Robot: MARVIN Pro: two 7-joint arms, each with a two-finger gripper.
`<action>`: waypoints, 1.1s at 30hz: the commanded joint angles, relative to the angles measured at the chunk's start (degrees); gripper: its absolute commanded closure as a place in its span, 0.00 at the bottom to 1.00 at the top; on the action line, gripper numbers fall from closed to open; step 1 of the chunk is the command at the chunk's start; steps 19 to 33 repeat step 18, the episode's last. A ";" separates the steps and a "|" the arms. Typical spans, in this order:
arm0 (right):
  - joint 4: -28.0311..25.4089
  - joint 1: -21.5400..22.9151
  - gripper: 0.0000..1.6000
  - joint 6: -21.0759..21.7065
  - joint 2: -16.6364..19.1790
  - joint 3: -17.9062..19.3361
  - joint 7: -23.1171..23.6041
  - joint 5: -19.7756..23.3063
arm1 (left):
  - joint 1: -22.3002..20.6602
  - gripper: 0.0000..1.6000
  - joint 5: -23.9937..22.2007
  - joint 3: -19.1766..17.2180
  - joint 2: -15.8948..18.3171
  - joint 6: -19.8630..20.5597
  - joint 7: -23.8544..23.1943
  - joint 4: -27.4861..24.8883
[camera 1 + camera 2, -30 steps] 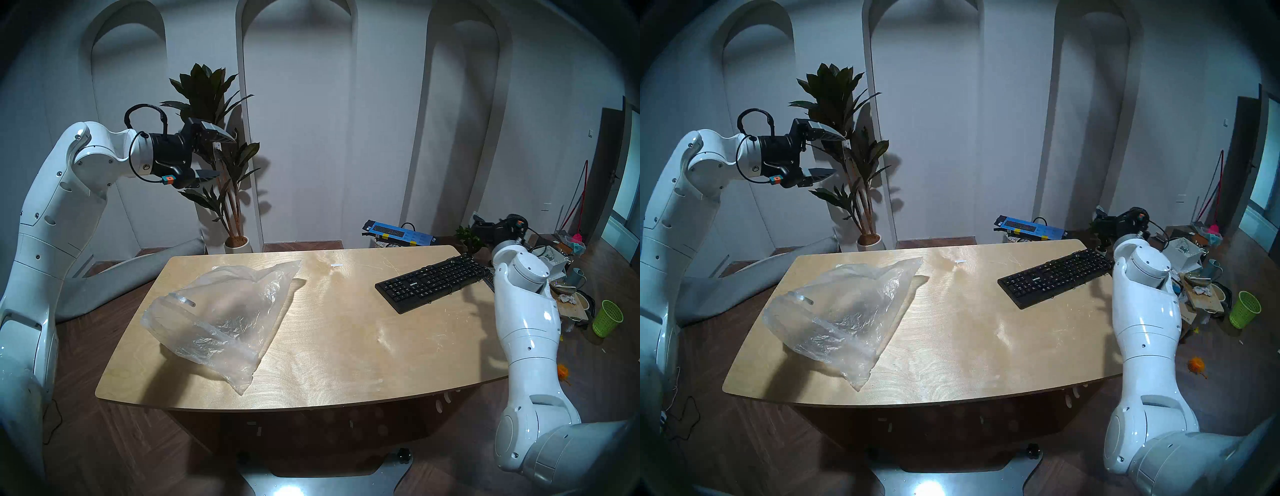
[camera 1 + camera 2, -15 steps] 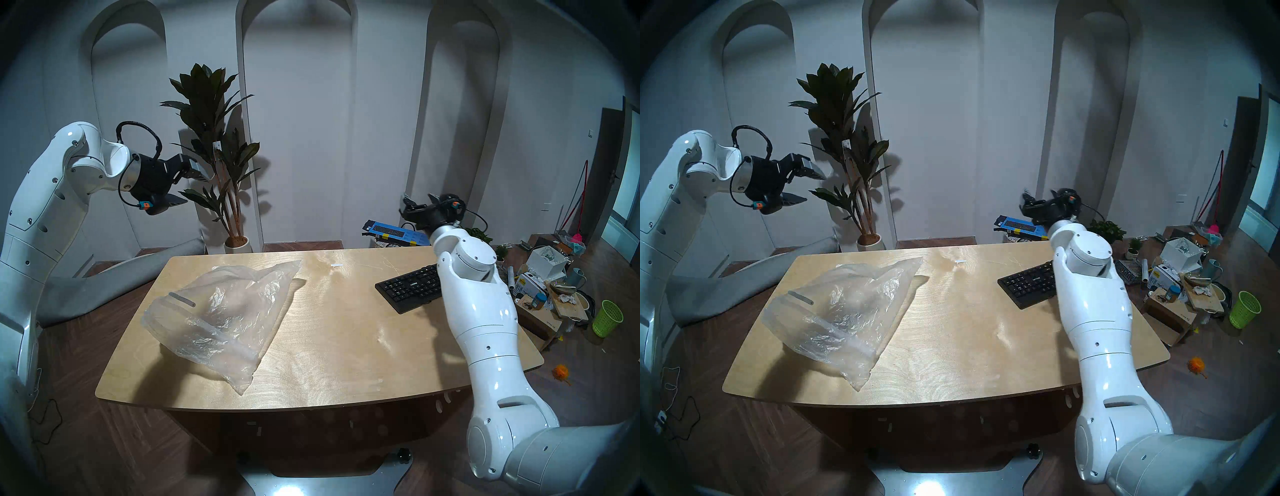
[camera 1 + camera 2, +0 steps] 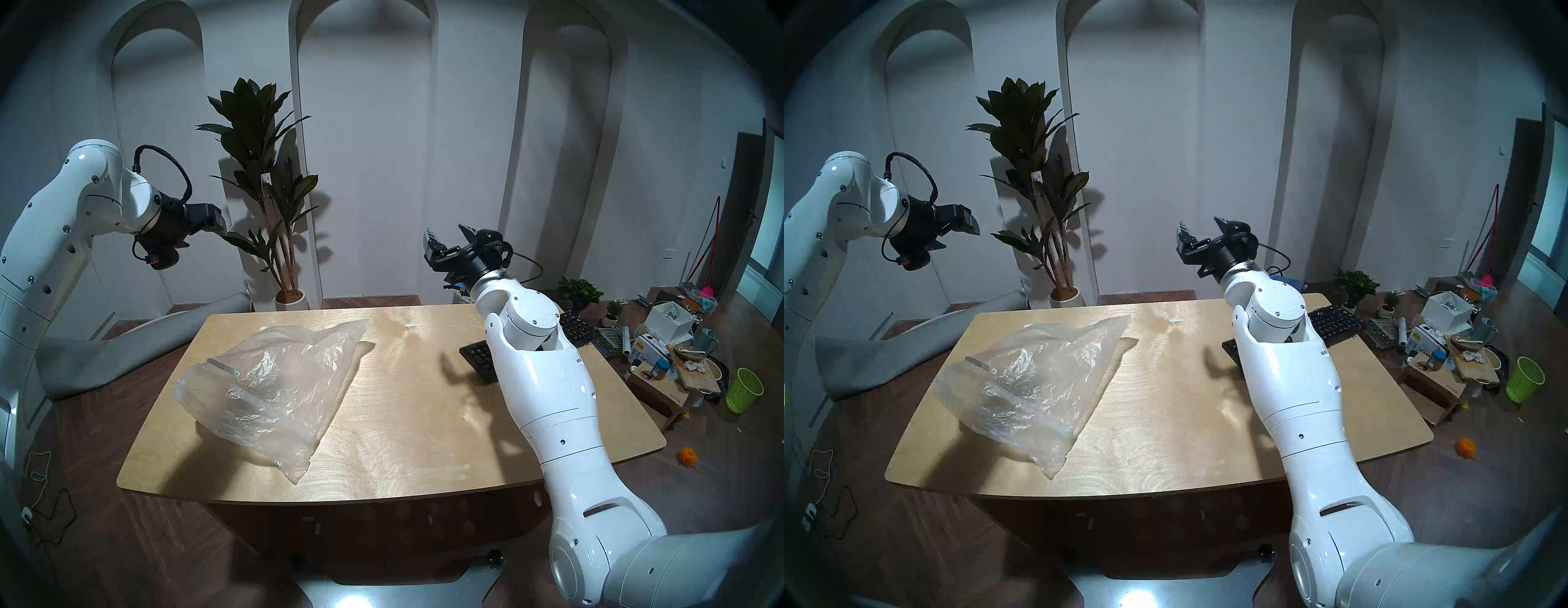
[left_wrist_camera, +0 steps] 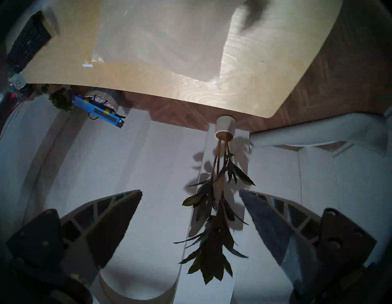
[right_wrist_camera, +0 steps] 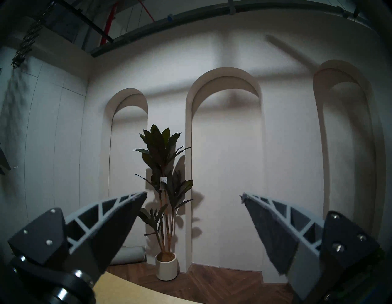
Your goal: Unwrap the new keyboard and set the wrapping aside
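The clear crinkled wrapping (image 3: pixel 271 386) (image 3: pixel 1030 382) lies empty on the left half of the wooden table (image 3: pixel 403 424). At the table's back right lies the black keyboard (image 3: pixel 477 358) (image 3: pixel 1333 322) (image 4: pixel 27 45), bare and mostly hidden behind my right arm. My right gripper (image 3: pixel 444 231) (image 3: pixel 1199 223) (image 5: pixel 193 193) hangs open and empty, high above the table's back edge, left of the keyboard. Off the table's left side, well above the wrapping, my left gripper (image 3: pixel 962 238) (image 4: pixel 190 191) is open and empty too.
A tall potted plant (image 3: pixel 271 191) stands behind the table. A long blue box (image 4: pixel 99 111) lies on a basket behind the back right corner. Floor clutter (image 3: pixel 670 352) and a green basket (image 3: pixel 743 389) sit to the right. A grey roll (image 3: pixel 127 344) lies at the left.
My right arm has swung in from the right across the keyboard, lifting its gripper over the table's back edge. My left gripper has drawn back to the left, lower, and turned. Both stay open.
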 commanded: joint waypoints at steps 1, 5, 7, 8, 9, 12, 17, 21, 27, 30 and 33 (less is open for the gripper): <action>-1.34 -1.85 0.00 -0.94 -0.45 -0.56 -0.42 -0.40 | -0.57 0.00 5.23 2.46 1.05 0.12 -2.97 -6.17; -2.58 -3.63 0.00 -1.90 -0.55 -0.91 -0.91 -1.23 | -1.26 0.00 10.37 5.06 2.93 0.12 -3.56 -9.93; -3.36 -4.33 0.00 -2.46 -0.62 -0.96 -1.26 -1.52 | -1.78 0.00 11.81 5.42 3.38 0.12 -3.52 -10.56; -3.73 -4.67 0.00 -2.71 -0.64 -1.00 -1.46 -1.68 | -2.12 0.00 12.72 5.61 3.73 0.12 -3.47 -10.62; -4.30 -5.21 0.00 -3.11 -0.66 -1.11 -1.79 -1.98 | -2.48 0.00 13.83 6.27 4.10 0.12 -3.18 -10.94; -5.54 -6.57 0.00 -3.97 -0.74 -1.33 -2.64 -2.59 | -3.25 0.00 16.95 7.33 4.77 0.12 -2.90 -11.06; -7.15 -8.40 0.00 -5.03 -0.98 -1.62 -3.98 -3.33 | -4.30 0.00 22.63 8.99 6.62 0.12 -3.38 -12.70; -7.44 -8.80 0.00 -5.17 -1.03 -1.58 -4.29 -3.39 | -4.35 0.00 23.91 9.56 7.00 0.12 -3.49 -13.27; -7.44 -8.80 0.00 -5.17 -1.03 -1.58 -4.29 -3.39 | -4.35 0.00 23.91 9.56 7.00 0.12 -3.49 -13.27; -7.44 -8.80 0.00 -5.17 -1.03 -1.58 -4.29 -3.39 | -4.35 0.00 23.91 9.56 7.00 0.12 -3.49 -13.27; -7.44 -8.80 0.00 -5.17 -1.03 -1.58 -4.29 -3.39 | -4.35 0.00 23.91 9.56 7.00 0.12 -3.49 -13.27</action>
